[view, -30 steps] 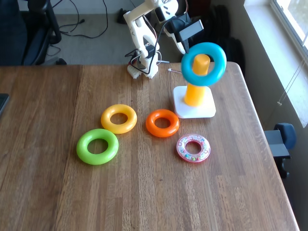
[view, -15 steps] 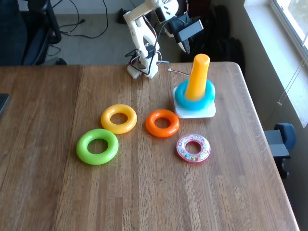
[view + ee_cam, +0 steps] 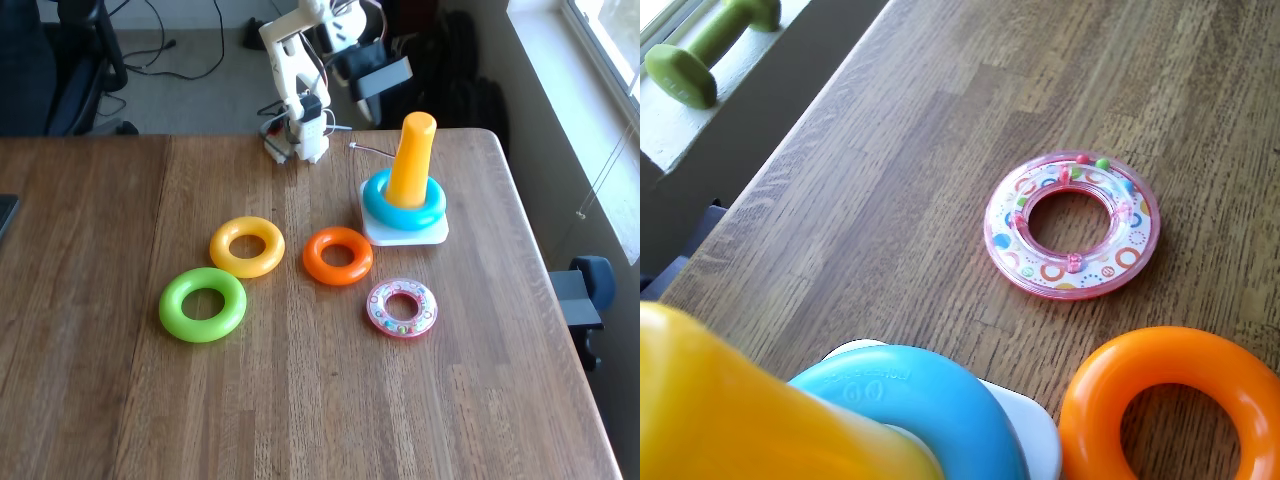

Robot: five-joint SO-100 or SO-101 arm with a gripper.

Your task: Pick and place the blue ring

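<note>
In the wrist view, the nearest surface is the yellow-orange peg, filling the lower left corner; the blue ring sits around it, resting on the white base. Just right of the base lies the orange ring, cut off by the lower edge. Farther out on the wooden table lies the pink transparent ring, whose printed circles and small loose beads are legible here. Beyond the table edge, a green dumbbell rests on a window ledge. The fixed view adds the overall layout: the green ring and yellow ring lie well to the left of the peg, with the orange ring and pink transparent ring nearer the base. The blue ring is seated at the bottom of the peg. The gripper hangs above the far table edge, up and to the left of the peg top, apart from the ring; whether the jaws are spread or closed cannot be told.
</note>
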